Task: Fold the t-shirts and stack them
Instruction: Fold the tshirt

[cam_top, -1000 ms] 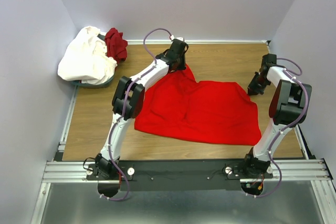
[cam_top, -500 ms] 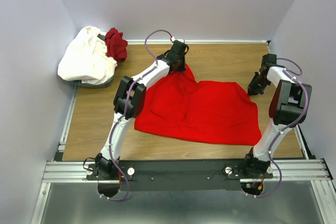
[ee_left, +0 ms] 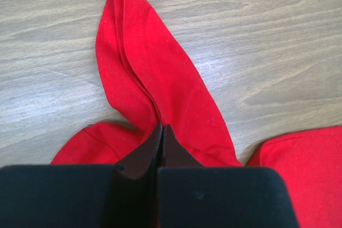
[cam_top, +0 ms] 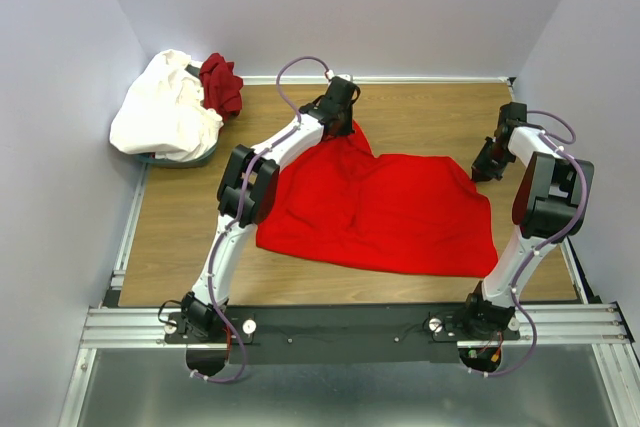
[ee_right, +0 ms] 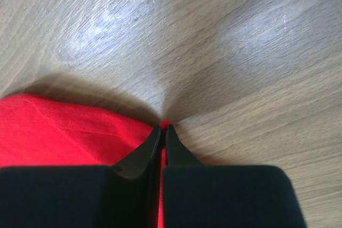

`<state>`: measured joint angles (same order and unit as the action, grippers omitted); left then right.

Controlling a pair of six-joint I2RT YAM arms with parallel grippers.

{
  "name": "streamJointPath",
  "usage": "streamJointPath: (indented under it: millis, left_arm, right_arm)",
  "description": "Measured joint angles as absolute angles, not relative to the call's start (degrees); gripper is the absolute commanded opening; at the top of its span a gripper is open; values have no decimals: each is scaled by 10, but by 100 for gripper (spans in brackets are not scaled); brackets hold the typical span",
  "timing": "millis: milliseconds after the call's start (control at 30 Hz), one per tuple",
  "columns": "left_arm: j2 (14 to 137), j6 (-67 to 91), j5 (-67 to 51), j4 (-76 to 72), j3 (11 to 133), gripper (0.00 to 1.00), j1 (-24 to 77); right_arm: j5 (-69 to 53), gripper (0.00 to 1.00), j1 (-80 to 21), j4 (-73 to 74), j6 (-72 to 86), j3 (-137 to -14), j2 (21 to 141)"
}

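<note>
**Both grippers pinch the red shirt at its far edge**

A plain bright red t-shirt [cam_top: 390,212] of soft cloth lies spread over the middle of the light brown wooden table [cam_top: 430,112]. It reaches from beside the left arm's forearm almost to the right arm. Its far-left part is drawn up into a narrow peak, while the rest lies fairly flat with a few shallow creases.

The left gripper [ee_left: 162,127] sits at that peak. Its black fingers are pressed together on a folded ridge of the red cloth, and from the pinch a long tapering tongue of fabric runs away across the bare wood.

The right gripper [ee_right: 163,127] is down at the shirt's far-right corner, close to the table. Its fingers are also closed, and a thin sliver of red shows between their tips, so it grips the very edge of the cloth. Beyond it is only wood grain.

In the far-left corner, well apart from the red shirt, a crumpled white t-shirt [cam_top: 165,112] lies in a heap. A bunched darker maroon t-shirt [cam_top: 222,84] touches its right side.
</note>
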<state>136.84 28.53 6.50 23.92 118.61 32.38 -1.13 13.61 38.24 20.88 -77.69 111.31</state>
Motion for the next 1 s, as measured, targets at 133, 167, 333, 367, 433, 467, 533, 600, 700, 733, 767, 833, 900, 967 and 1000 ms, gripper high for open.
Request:
streamJointPath:
  millis: [133, 167, 333, 367, 433, 467, 533, 600, 700, 733, 767, 833, 900, 967, 1000]
  left_arm:
    - [1368, 285, 65, 243, 1186, 0, 324]
    - [1368, 285, 66, 246, 1186, 0, 325]
    - [1368, 286, 66, 251, 1188, 0, 331]
    - [1368, 286, 66, 255, 1192, 0, 333]
    - [1368, 286, 66, 260, 1202, 0, 336]
    - [1368, 286, 66, 261, 1210, 0, 338]
    - [1368, 286, 65, 261, 1228, 0, 341]
    - [1368, 286, 61, 260, 1244, 0, 343]
    - [1369, 286, 52, 256, 1259, 0, 344]
    - [1370, 286, 46, 251, 1266, 0, 346]
    - [1372, 286, 42, 248, 1270, 0, 346]
    - [1378, 286, 33, 239, 1280, 0, 346]
    - [1390, 286, 15, 226, 1294, 0, 346]
    - [1402, 285, -3, 213, 1304, 0, 346]
    - [1411, 285, -16, 201, 1308, 0, 346]
  right_arm:
    - [-11, 10, 136, 382, 209, -777, 1113]
    - [-11, 10, 136, 382, 209, -777, 1113]
    - [-11, 10, 136, 382, 209, -777, 1113]
    - [-11, 10, 136, 382, 209, -777, 1113]
    - [-11, 9, 136, 382, 209, -777, 1113]
    - [-11, 10, 136, 382, 209, -777, 1113]
    - [-11, 10, 136, 382, 209, -777, 1113]
    - [-11, 10, 136, 382, 209, -777, 1113]
    - [-12, 10, 136, 382, 209, -777, 1113]
    - [-11, 9, 136, 382, 209, -777, 1113]
    - [-12, 10, 136, 382, 209, -777, 1113]
    - [-12, 10, 136, 382, 209, -777, 1113]
    - [-12, 10, 136, 382, 209, -777, 1113]
    - [-12, 10, 136, 382, 209, -777, 1113]
    - [-12, 10, 136, 382, 209, -777, 1113]
